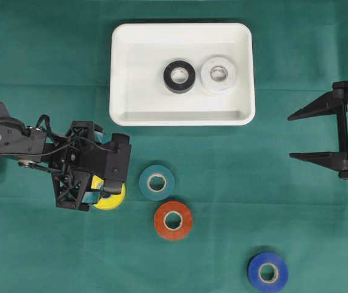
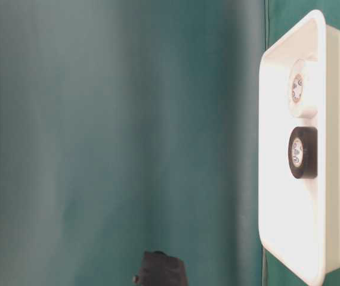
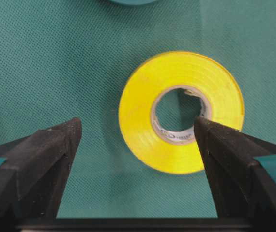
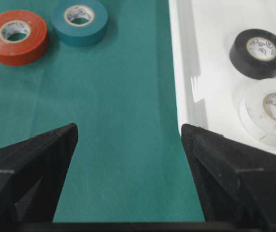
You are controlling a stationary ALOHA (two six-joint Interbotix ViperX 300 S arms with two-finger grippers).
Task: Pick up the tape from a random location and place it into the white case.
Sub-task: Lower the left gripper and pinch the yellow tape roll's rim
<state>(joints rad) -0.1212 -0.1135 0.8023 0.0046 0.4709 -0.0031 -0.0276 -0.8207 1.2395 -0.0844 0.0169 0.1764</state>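
Overhead, table-level and two wrist views of a tape-sorting task on a green-covered worktop. The left hand hangs over the yellow tape roll with its jaws spread wide and nothing between them; in the left wrist view one finger stands clear on the cloth beside the roll while the other overlaps the roll's rim near the core, an offset suggesting that the hand is lining up to close across one wall of the ring, or is not yet centred. The roll lies flat on the cloth, well short of the white case, which sits at the far middle of the worktop and already holds a black roll and a white roll side by side, flat on its floor. The right hand waits at the right edge, jaws wide apart and empty, presumably kept back to leave the field free. A teal roll, a red roll and a blue roll lie loose on the cloth. From overhead the left arm covers most of the yellow roll; whether a fingertip touches it cannot be told. The table-level view appears turned on its side and shows only the case, cloth and a dark, unidentifiable shape at its lower edge.
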